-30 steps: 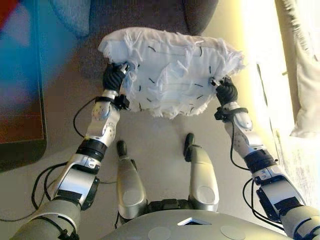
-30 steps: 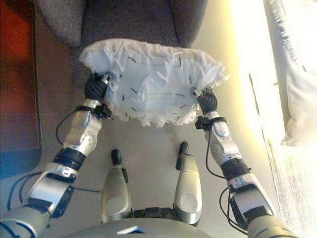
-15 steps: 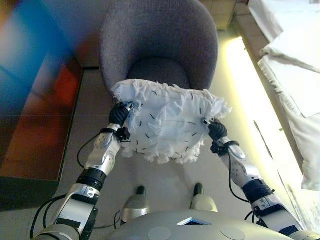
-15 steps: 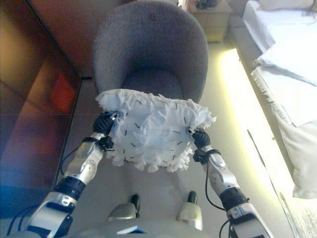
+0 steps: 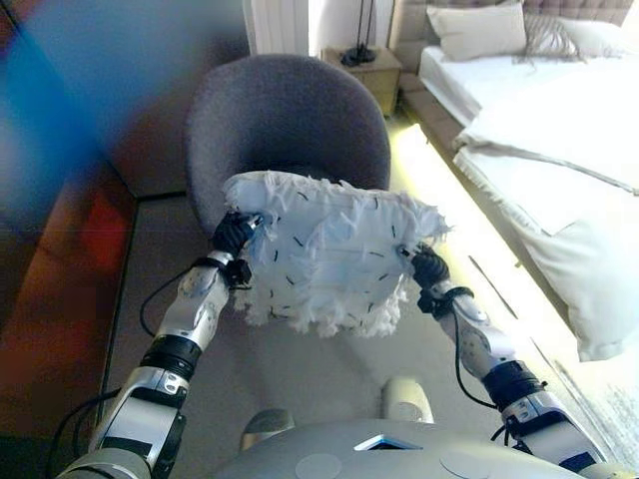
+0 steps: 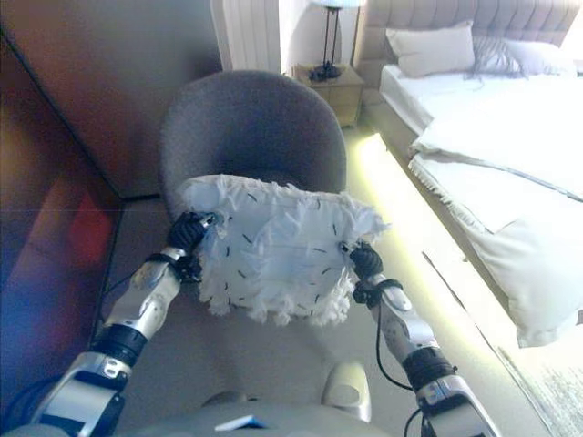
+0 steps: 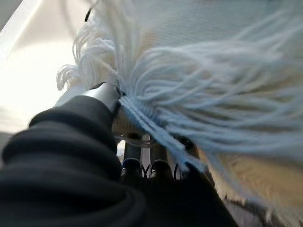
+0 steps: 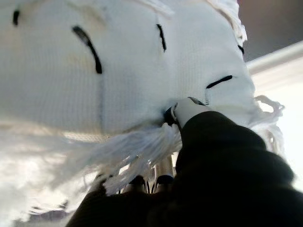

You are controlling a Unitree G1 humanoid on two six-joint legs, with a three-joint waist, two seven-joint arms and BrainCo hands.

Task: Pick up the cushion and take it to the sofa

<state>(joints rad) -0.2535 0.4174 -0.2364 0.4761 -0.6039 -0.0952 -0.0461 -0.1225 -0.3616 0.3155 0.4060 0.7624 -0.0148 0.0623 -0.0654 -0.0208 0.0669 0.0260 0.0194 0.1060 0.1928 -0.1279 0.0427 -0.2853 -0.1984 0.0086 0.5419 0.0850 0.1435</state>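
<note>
A white fringed cushion with short black marks hangs in the air between my two hands, in front of a grey tub armchair. My left hand is shut on the cushion's left edge, and my right hand is shut on its right edge. In the left wrist view the fringe falls over my curled fingers. In the right wrist view the cushion fills the picture past my thumb. The cushion's lower edge hangs over the floor.
A bed with white bedding and pillows stands at the right, its edge lit from below. A small bedside table with a lamp stands behind the armchair. A dark glossy cabinet front runs along the left.
The camera has tilted up, so the whole armchair, the bed and the bedside table have come into view. Both hands still hold the cushion as before.
</note>
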